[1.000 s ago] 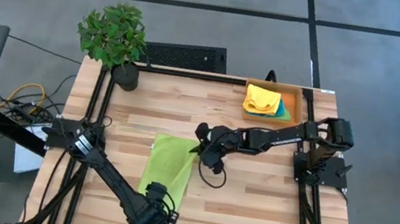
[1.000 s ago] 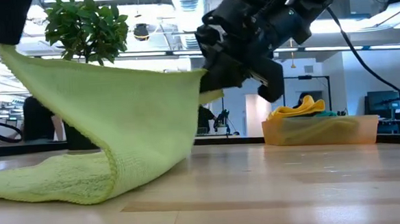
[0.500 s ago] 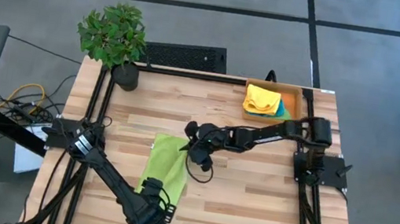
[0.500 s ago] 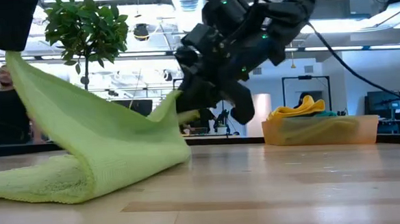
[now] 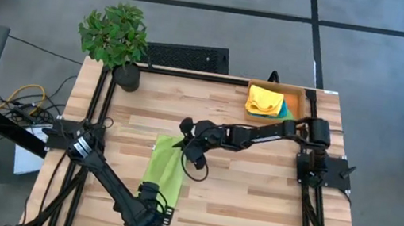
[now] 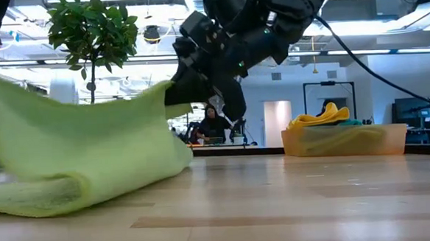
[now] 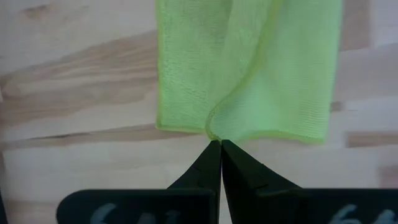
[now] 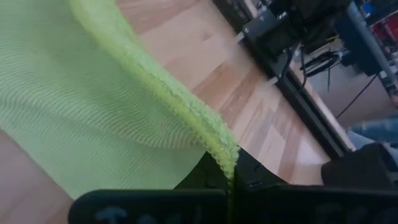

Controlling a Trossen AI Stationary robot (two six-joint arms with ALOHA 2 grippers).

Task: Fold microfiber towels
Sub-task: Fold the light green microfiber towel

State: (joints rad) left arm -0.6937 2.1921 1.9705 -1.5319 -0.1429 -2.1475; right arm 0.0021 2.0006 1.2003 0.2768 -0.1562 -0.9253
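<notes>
Near the middle of the overhead frame, a little left of centre, my right gripper point(image 5: 181, 144) pinches one corner of the green towel point(image 5: 162, 169), its two fingers clamped together on the hem. My right wrist picture shows that hem point(image 8: 186, 112) running as a thick ridge straight down into the closed fingertips. Lower in the same overhead frame, close to the bottom edge, my left gripper point(image 5: 150, 201) is shut on the towel's near edge; in my left wrist picture the fingers point(image 7: 217, 165) meet at a point with the cloth bunched right at their tips (a small pucker shows there).

From table height, the towel point(image 6: 77, 164) sags between my two holds, its lower fold resting on the wooden table point(image 6: 293, 205) at the left of the frame.

At the upper right of the overhead frame sits the orange tray point(image 5: 301, 94), with a yellow towel point(image 5: 265, 101) heaped on a teal towel point(image 5: 287, 110). A potted plant point(image 5: 115, 36) stands at the upper left corner of the table.
</notes>
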